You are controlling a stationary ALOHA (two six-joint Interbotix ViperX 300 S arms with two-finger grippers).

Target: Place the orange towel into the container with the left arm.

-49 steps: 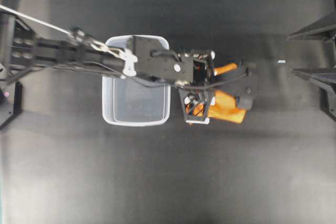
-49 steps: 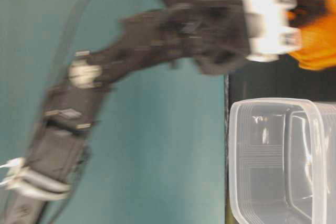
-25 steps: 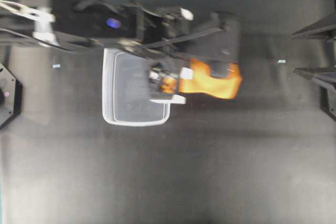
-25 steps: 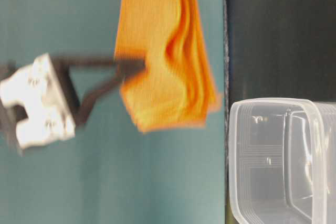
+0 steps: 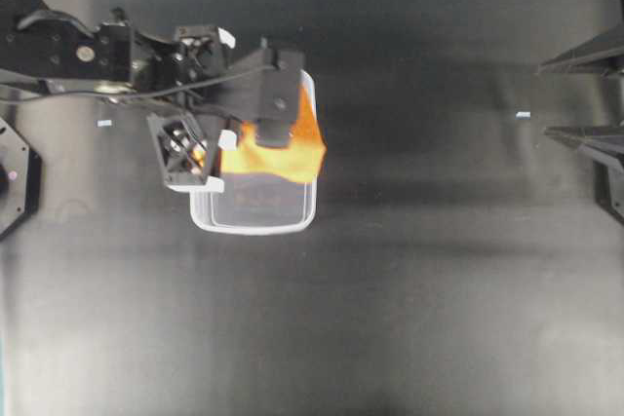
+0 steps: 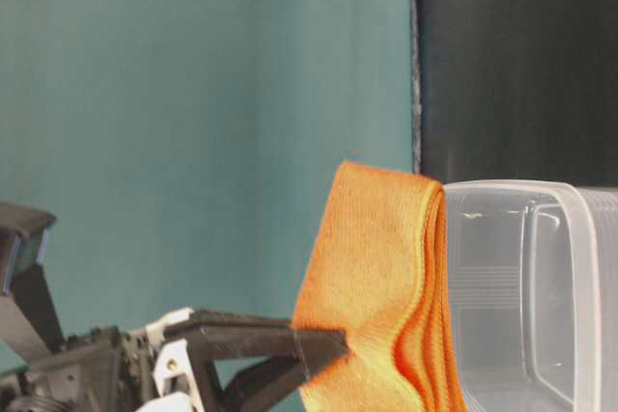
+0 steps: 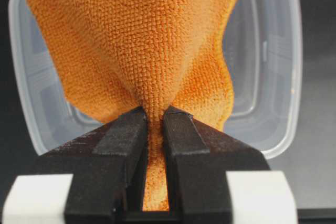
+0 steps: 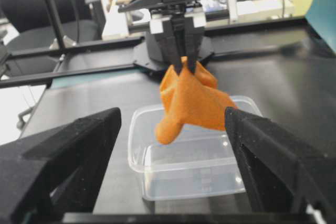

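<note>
The orange towel (image 5: pixel 283 151) hangs bunched from my left gripper (image 5: pixel 275 129), which is shut on its upper fold. It hangs over the far half of the container (image 5: pixel 253 226), a clear empty tub on the dark table. In the left wrist view the jaws pinch the towel (image 7: pixel 142 40) tightly, with the gripper (image 7: pixel 154 114) above the container (image 7: pixel 268 51). In the table-level view the towel (image 6: pixel 372 287) hangs level with the container's rim (image 6: pixel 541 190). My right gripper (image 8: pixel 173 129) is open and empty, facing the container (image 8: pixel 194 177) from a distance.
The right arm's fingers (image 5: pixel 585 94) sit at the right edge of the overhead view. A small white speck (image 5: pixel 524 115) lies on the dark table near them. A teal wall (image 6: pixel 193 94) backs the table.
My left gripper has lifted the orange towel off the table right of the container and carried it left, so it now hangs over the container.
</note>
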